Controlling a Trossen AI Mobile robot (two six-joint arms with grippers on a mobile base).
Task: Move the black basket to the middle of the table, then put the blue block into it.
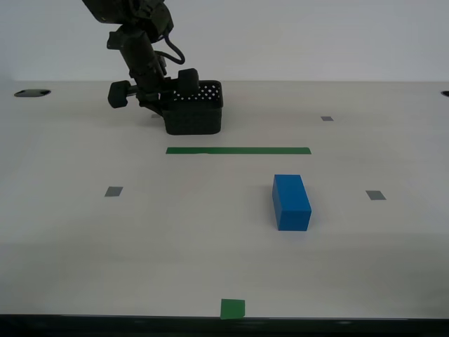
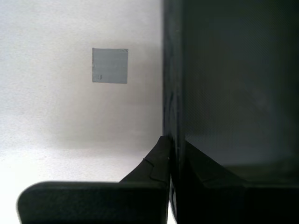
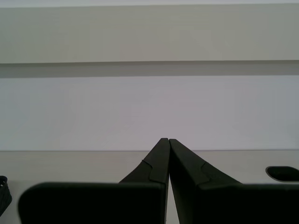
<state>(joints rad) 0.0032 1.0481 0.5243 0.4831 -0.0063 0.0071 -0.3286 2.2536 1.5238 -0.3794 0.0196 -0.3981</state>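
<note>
Clamping the near-side wall of the black basket (image 1: pixel 195 109), my second gripper (image 2: pixel 169 154) has its fingers (image 2: pixel 156 163) closed down on the thin plastic, one outside and one inside the rim. The basket sits at the far part of the counter (image 1: pixel 84 239), beyond the green tape strip (image 1: pixel 238 150), towards the exterior view's left. It looks light and stiff, a perforated shell that should slide or lift easily by its wall, though a one-sided pinch may let it tip. The blue block (image 1: pixel 291 202) lies on the near side of the strip, well apart from the basket; solid, smooth-faced, probably best taken across its narrow width. Only the second wrist view shows the wall between the fingers and a grey square (image 2: pixel 110 66) beside it. My first gripper (image 3: pixel 168 142) is pressed shut on nothing, facing a far wall, and is absent from the exterior view.
</note>
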